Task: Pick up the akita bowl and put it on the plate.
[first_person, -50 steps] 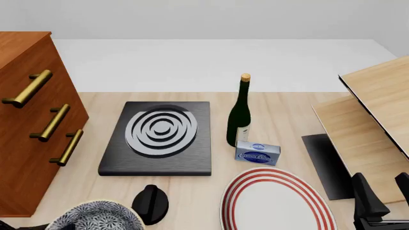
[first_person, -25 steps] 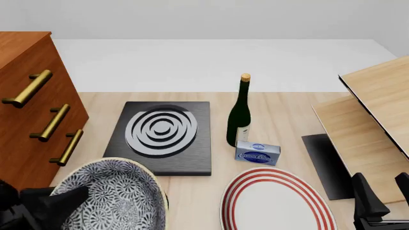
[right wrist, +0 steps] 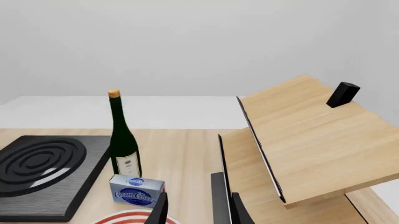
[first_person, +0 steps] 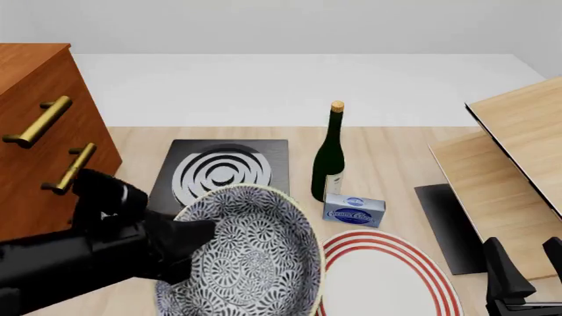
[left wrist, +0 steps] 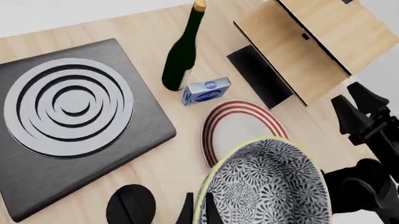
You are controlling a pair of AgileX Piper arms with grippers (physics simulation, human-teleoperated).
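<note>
Left claw (first_person: pixel 189 245) grips the akita bowl (first_person: pixel 250 257) by its rim, lifted and tilted, overlapping the plate's (first_person: pixel 399 276) 9 o'clock edge. Right claw (first_person: pixel 527 273) idle, fingers spread apart.

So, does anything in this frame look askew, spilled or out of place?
Only the akita bowl: the left gripper holds it off the table by its rim, steeply tilted, overlapping the plate's near-left edge. It looks empty; nothing spilled. The bottle stands upright.
</note>
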